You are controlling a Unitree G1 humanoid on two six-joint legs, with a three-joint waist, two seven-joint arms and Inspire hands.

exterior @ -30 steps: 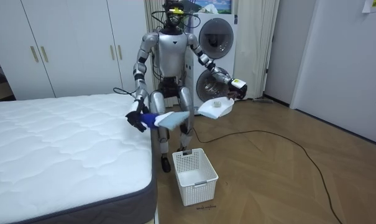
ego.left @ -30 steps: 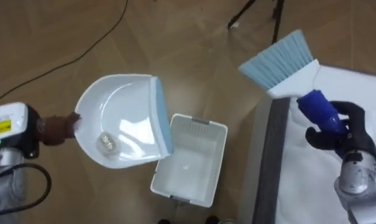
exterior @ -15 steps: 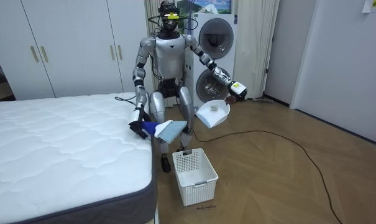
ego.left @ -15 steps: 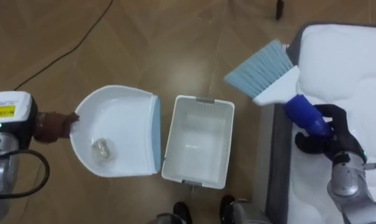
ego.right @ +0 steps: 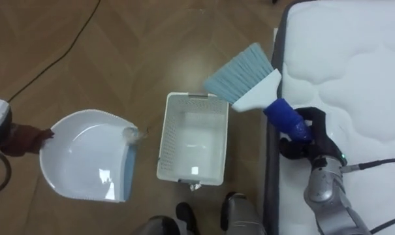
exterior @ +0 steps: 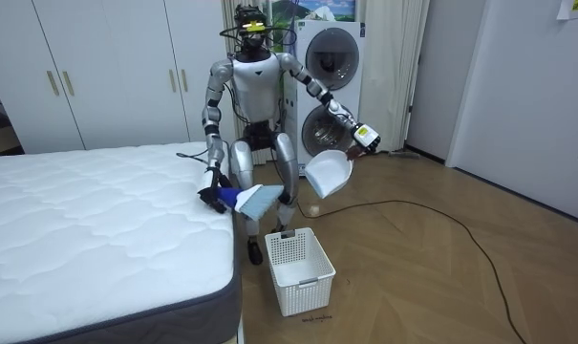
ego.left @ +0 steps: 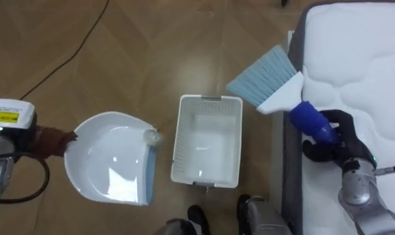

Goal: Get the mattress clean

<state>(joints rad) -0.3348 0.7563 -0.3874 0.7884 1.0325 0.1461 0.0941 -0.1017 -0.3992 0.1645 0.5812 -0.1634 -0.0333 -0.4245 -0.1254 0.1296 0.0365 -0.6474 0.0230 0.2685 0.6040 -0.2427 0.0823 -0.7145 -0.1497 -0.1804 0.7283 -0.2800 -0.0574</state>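
At the right, the right hand (ego.left: 341, 145) curls round the brush (ego.left: 277, 98) by the bed (ego.left: 367, 59) edge. At the lower left, the left hand (ego.left: 19, 141) grips the dustpan (ego.left: 106, 163) beside the basket (ego.left: 207, 140), a scrap (ego.left: 151, 136) at its lip.

The white plastic dustpan (ego.left: 109, 166) has a pale blue lip and a brown handle. The white perforated plastic basket (ego.left: 182, 140) shows a fine grid of holes along its walls. The hand brush (ego.left: 275, 88) has light blue bristles, a white head and a deep blue grip, clasped in the black right robot hand (ego.left: 337, 140). The quilted mattress (ego.left: 360, 59) is white with wavy stitching and a grey edge band. The wooden floor (ego.left: 151, 59) is brown in a herringbone pattern.
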